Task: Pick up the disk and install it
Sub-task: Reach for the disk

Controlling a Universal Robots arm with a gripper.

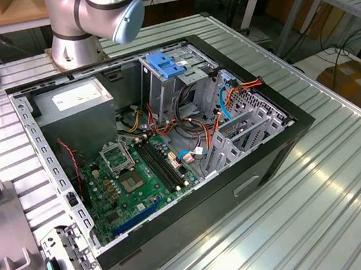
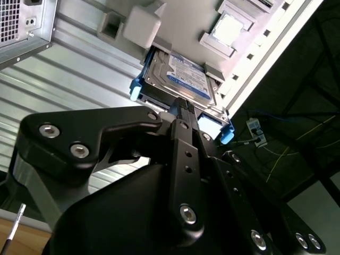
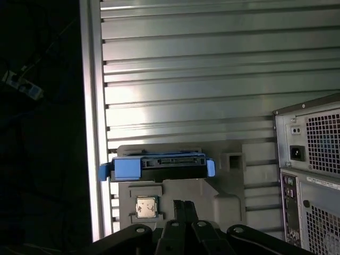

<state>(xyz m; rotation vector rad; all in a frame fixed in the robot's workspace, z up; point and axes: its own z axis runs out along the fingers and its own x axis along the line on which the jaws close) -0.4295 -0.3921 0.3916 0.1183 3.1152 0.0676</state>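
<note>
Claw (image 2: 182, 104): fingers pressed together, apparently empty, hovering over the grey tray (image 3: 228, 186).
Disk (image 2: 179, 79): standing on edge in the grey tray.
Grasp: open first, then centre across the two broad faces, level.

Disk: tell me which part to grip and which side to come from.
Come from above: the disk stands on edge, label to the side, in a grey holder. It is probably best gripped across its thickness on the two broad faces, near the top; a blue end sticks out past the holder on one side only.
</note>
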